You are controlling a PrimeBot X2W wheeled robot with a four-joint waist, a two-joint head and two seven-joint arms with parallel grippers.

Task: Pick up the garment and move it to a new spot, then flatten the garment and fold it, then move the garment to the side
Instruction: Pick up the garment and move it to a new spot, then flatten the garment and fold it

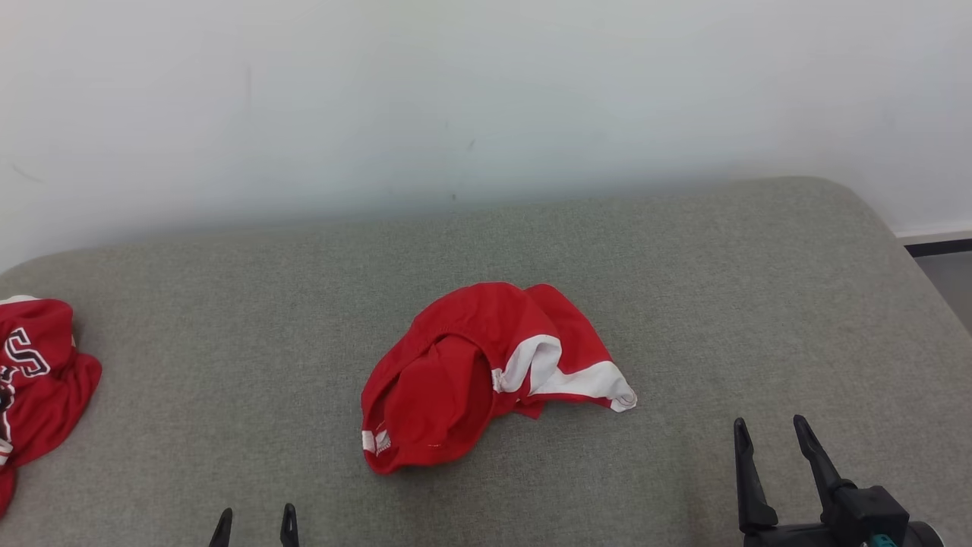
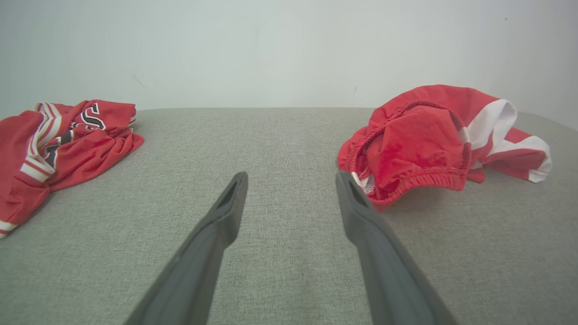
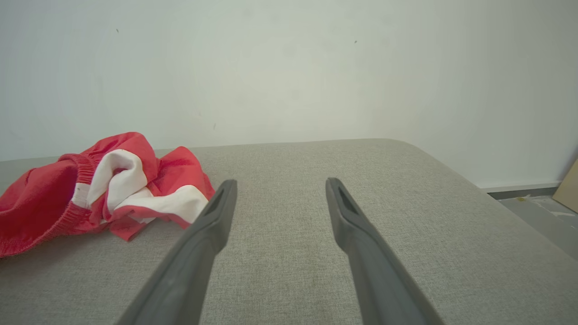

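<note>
Nearest to the robot, both end effectors hover low over the grey cloth-covered surface [image 1: 683, 251], and each one has its two fingers spread wide with nothing between them. The left end effector [image 1: 256, 523] is at the near edge. The right end effector [image 1: 769, 429] is a little further forward.

Ahead of them and between them lies the garment [image 1: 471, 372], a pair of red shorts with white stripes. It is crumpled in a heap near the middle of the surface, and neither end effector touches it. The elastic waistband [image 2: 408, 180] turns toward the left end effector and stands up a little from the surface.

I judge that the step in hand is the first pick-up. It seems best to take the raised waistband, not the flat middle, so that a finger can go under only one or two layers. The fingers should come low and close on the hem firmly, because such thin cloth may slip out.

Well apart at the left edge lies a second red jersey [image 1: 38, 372]; it should stay untouched. Behind all is a pale wall [image 1: 486, 99].
</note>
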